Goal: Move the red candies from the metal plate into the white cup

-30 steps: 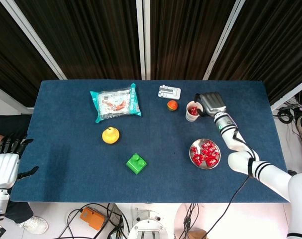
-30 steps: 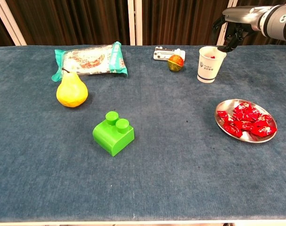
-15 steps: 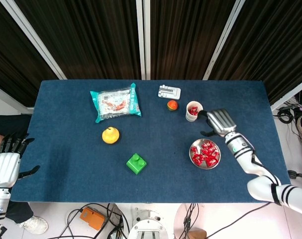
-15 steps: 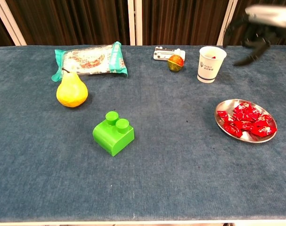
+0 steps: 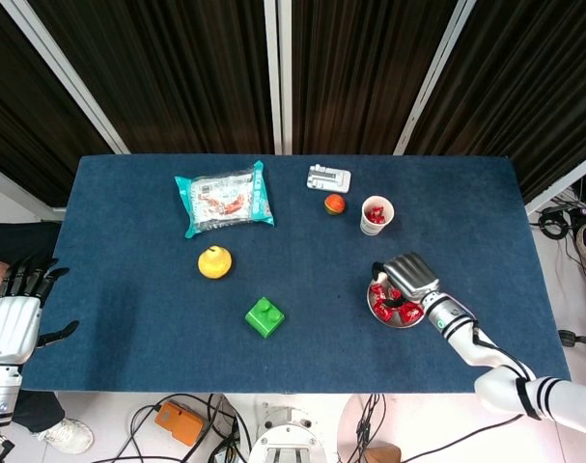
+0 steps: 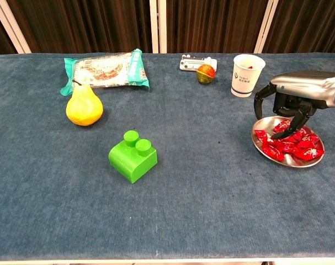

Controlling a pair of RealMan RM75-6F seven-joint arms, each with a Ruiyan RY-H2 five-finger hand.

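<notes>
Red candies: a heap of wrapped pieces [image 6: 289,144] lies in the metal plate [image 6: 299,164] at my right side of the table, more in the plate's near half than its far edge.
Candies against fingers: the heap sits directly under my right hand [image 6: 291,105]; the fingertips [image 6: 285,132] point down into the far part of the pile, and I judge one is touching or all but touching a wrapper, though I cannot tell for sure.
Right hand's fingers: apart and curved downward, with nothing visibly held between them.
White cup: it [image 6: 246,75] stands upright, beyond the plate and a little toward my left, apart from it; the head view shows red already inside [image 5: 375,213].
Route I expect: once a candy is pinched, the carry goes up and away from me toward the cup, a short reach for this arm.
Nearer hand: the right, by far; my left hand [image 5: 15,318] hangs off the table's left edge, fingers spread and holding nothing.
Bystanders: a small red-and-green ball [image 6: 206,73] and a grey block [image 6: 191,62] lie just left of the cup; the pear [image 6: 84,106], green brick [image 6: 132,155] and snack packet [image 6: 105,69] are well apart to the left.
</notes>
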